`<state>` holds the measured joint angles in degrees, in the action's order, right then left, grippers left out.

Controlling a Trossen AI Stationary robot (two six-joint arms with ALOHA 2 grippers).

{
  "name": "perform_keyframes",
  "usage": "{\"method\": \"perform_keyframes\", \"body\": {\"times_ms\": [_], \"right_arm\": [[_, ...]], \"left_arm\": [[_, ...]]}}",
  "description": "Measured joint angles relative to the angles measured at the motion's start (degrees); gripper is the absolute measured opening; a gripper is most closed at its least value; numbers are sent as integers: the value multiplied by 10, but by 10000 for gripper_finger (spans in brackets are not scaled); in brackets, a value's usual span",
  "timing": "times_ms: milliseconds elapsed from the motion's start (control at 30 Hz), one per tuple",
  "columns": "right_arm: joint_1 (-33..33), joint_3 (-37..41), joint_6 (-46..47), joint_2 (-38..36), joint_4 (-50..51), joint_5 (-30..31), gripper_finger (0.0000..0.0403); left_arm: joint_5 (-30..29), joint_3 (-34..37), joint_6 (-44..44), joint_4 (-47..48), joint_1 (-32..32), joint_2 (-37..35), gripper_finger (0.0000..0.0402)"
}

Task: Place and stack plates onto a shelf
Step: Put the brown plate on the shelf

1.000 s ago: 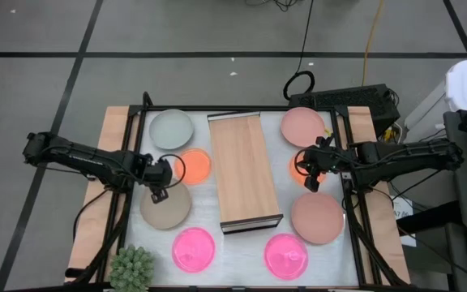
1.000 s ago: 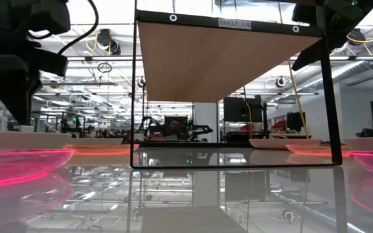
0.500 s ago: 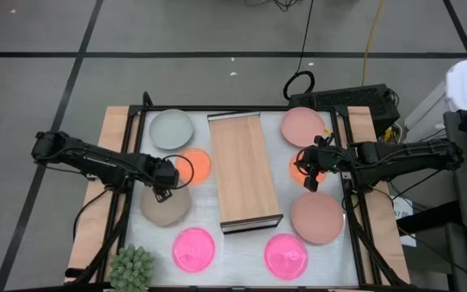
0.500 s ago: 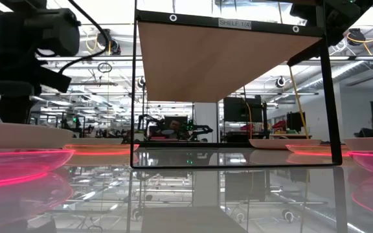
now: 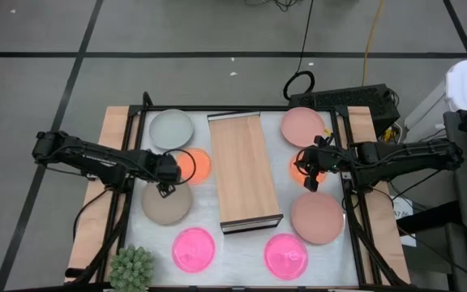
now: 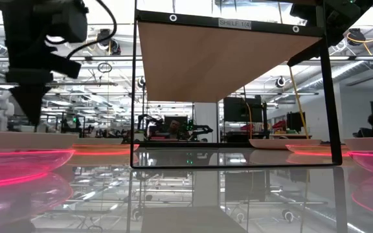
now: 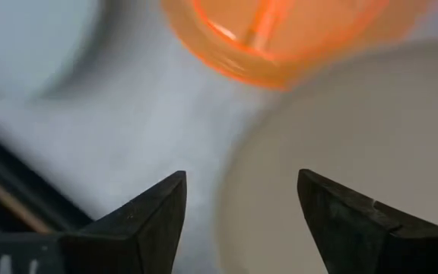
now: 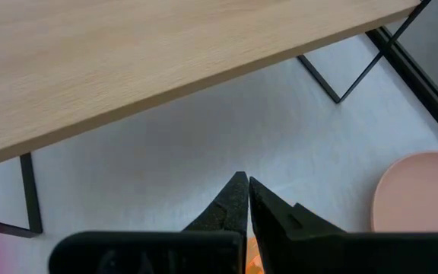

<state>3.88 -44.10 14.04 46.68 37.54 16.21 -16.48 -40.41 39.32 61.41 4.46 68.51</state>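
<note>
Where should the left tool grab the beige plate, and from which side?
Take the beige plate by its thin raised rim, at the edge nearest the small orange plate, coming down from above. It lies flat on the white tabletop, so only the rim gives the fingers purchase. The left tool is open and already over that edge; in the left wrist view the rim runs between its fingers.
</note>
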Motion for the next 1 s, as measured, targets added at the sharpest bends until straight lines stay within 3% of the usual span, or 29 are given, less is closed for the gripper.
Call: {"method": "perform_keyframes", "body": {"times_ms": [100,300,433,733,1000], "right_arm": [[0,0,2,0,0,0,0],[0,0,2,0,0,0,0],[0,0,2,0,0,0,0],[0,0,1,0,-9,0,0],[0,0,0,0,-9,0,0]], "left_arm": [[-21,11,-3,7,-11,1,257],[48,49,-17,-18,-38,6,257],[55,66,-19,-18,-46,6,250],[106,99,-48,-78,-64,5,153],[109,99,-65,-84,-65,5,67]]}}
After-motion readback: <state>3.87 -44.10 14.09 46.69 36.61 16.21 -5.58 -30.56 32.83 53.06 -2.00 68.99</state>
